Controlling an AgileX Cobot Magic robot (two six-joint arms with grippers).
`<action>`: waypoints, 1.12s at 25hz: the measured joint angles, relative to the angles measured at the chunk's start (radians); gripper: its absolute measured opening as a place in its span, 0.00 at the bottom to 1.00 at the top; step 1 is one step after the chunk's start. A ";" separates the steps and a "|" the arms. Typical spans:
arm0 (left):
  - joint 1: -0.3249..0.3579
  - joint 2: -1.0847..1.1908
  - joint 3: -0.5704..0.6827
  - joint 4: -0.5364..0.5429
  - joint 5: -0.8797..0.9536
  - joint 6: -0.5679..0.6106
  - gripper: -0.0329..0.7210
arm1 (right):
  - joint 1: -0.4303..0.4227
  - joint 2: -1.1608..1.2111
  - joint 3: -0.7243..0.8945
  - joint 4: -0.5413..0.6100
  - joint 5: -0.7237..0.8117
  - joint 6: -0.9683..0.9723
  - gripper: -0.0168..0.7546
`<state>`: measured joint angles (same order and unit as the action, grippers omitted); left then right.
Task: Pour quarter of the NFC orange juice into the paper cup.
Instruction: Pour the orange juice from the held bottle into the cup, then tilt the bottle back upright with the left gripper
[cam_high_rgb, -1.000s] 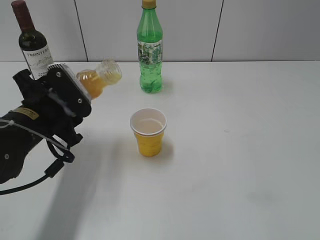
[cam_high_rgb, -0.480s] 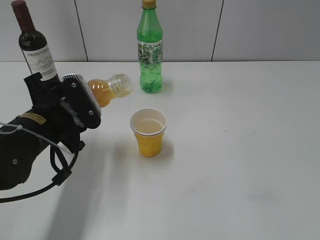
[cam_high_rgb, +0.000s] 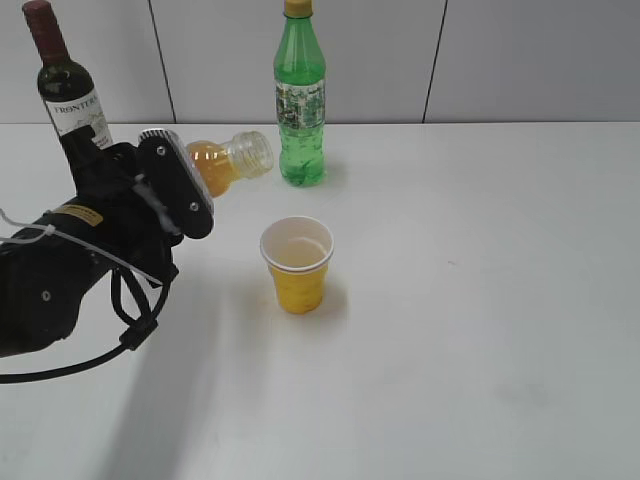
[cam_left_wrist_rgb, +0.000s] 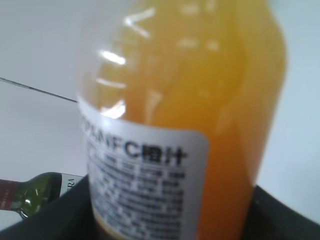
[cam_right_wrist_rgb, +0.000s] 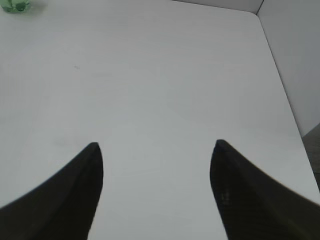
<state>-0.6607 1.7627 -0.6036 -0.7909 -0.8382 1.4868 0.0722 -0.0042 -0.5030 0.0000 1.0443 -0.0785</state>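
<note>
- White table (cam_high_rgb: 480, 300), grey panel wall behind.
- Only the left wrist cam shows the label up close: NFC orange juice (cam_left_wrist_rgb: 185, 115), cloudy orange inside.
- Exterior: left gripper (cam_high_rgb: 185, 190) clamps it tilted, open neck up-left of the paper cup (cam_high_rgb: 297, 264).
- Right gripper (cam_right_wrist_rgb: 156, 150) spread wide, holding nothing.
</note>
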 joint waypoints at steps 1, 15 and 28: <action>0.000 0.000 0.000 0.000 0.001 0.010 0.64 | 0.000 0.000 0.000 0.000 0.000 0.000 0.72; 0.000 0.000 0.000 0.000 0.005 0.148 0.64 | 0.000 0.000 0.000 0.000 0.000 0.000 0.72; 0.000 0.000 0.000 0.006 0.005 0.226 0.64 | 0.000 0.000 0.000 0.000 0.000 0.000 0.72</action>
<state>-0.6607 1.7627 -0.6036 -0.7849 -0.8330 1.7132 0.0722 -0.0042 -0.5030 0.0000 1.0443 -0.0785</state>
